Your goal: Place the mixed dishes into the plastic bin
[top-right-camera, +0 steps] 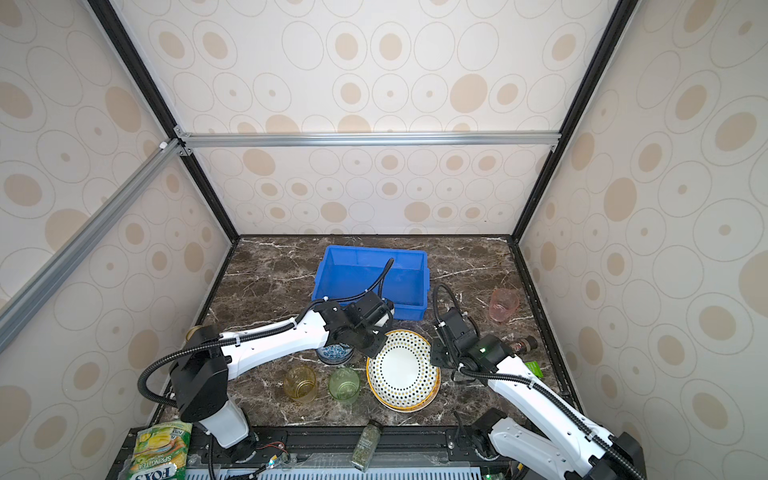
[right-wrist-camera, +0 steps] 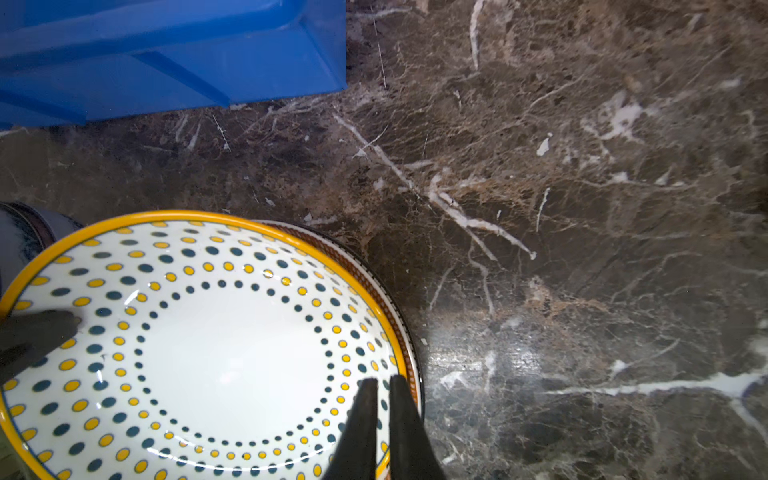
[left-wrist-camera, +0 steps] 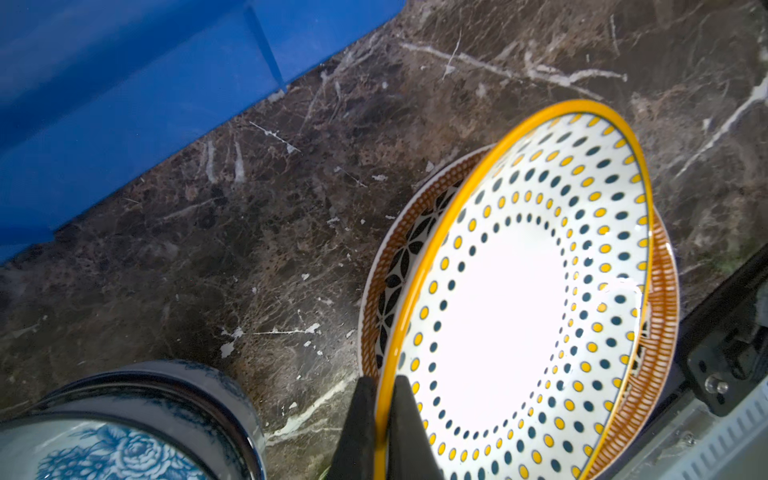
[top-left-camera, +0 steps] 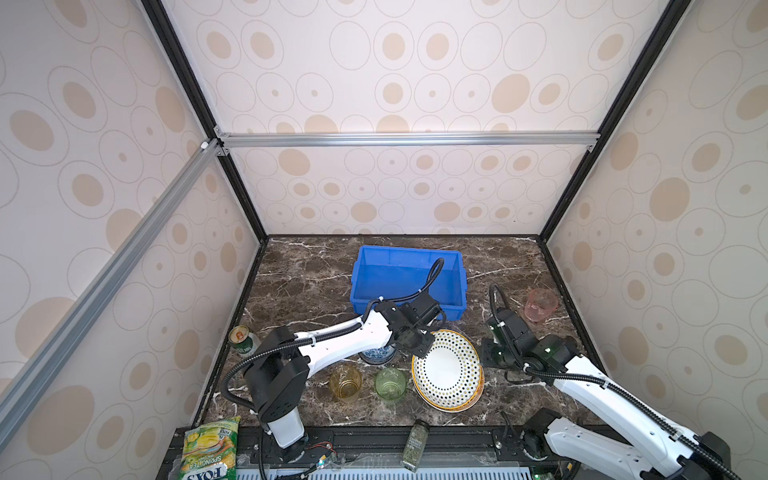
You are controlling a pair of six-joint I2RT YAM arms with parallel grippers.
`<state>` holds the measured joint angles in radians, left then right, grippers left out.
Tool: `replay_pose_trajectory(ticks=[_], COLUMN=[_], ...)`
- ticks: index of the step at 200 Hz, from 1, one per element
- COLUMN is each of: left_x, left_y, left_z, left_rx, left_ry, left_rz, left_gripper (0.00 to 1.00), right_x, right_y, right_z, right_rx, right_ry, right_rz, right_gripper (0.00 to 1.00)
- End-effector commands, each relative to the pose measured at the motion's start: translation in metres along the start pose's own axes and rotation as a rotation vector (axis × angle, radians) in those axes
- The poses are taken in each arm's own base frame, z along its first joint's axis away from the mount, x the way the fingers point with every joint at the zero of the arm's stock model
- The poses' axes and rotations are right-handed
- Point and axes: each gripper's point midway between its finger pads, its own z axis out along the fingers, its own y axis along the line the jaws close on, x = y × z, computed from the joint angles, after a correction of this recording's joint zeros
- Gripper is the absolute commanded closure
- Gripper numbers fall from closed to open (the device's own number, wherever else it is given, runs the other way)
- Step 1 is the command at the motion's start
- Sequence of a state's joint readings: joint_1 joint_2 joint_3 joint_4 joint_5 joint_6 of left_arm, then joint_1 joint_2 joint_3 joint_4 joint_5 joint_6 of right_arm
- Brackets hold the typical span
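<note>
Slippage hazard: left gripper (left-wrist-camera: 383, 380) pinches only the thin rim of the dotted plate (top-left-camera: 449, 370), which is tilted on the geometric plate (left-wrist-camera: 399, 257) near the plastic bin (top-left-camera: 361, 282), not in it. Right gripper (right-wrist-camera: 380, 380) fingers stand close together astride the opposite rim, grip unconfirmed; uneven lifting could drop the plate.

The surface (right-wrist-camera: 582, 208) looks like polished dark marble, glossy with pale veins; the dotted plate (right-wrist-camera: 232, 357) is glazed ceramic, smooth and shiny. The plastic bin (left-wrist-camera: 124, 104) is smooth blue plastic with a dull sheen; the amber tumbler (top-left-camera: 345, 381) and green tumbler (top-left-camera: 390, 384) are clear tinted glass.
</note>
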<state>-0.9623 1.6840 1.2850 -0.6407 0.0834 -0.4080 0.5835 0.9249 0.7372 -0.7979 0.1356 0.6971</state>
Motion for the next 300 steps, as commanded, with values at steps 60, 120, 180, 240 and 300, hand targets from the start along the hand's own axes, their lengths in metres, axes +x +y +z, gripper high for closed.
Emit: replay_pose_trajectory(ticks=[60, 120, 180, 240, 300], left_x=[-0.022, -0.040, -0.077, -0.117, -0.154], left_y=[0.006, 0.008, 0.019, 0.053, 0.096], left_z=[-0.034, -0.055, -0.093, -0.127, -0.150], left_rx=[0.062, 0.138, 0.178, 0.160, 0.151], left_ry=[-0.113, -0.196, -0.315, -0.441, -0.582], left_rz=[-0.002, -0.040, -0.057, -0.094, -0.164], left_gripper=[1.00, 1.00, 1.00, 1.00, 1.00], right_x=[-0.026, -0.037, -0.057, -0.078, -0.099], right_y=[-0.009, -0.005, 0.003, 0.017, 0.032], right_z=[-0.031, -0.037, -0.045, -0.051, -0.059], right_rx=[0.041, 0.042, 0.042, 0.026, -0.012], right_ry=[-0.140, -0.174, -0.234, -0.284, -0.352], right_rz=[-0.023, -0.043, -0.068, -0.105, -0.124], right_gripper=[0.87, 0.87, 0.87, 0.86, 0.85])
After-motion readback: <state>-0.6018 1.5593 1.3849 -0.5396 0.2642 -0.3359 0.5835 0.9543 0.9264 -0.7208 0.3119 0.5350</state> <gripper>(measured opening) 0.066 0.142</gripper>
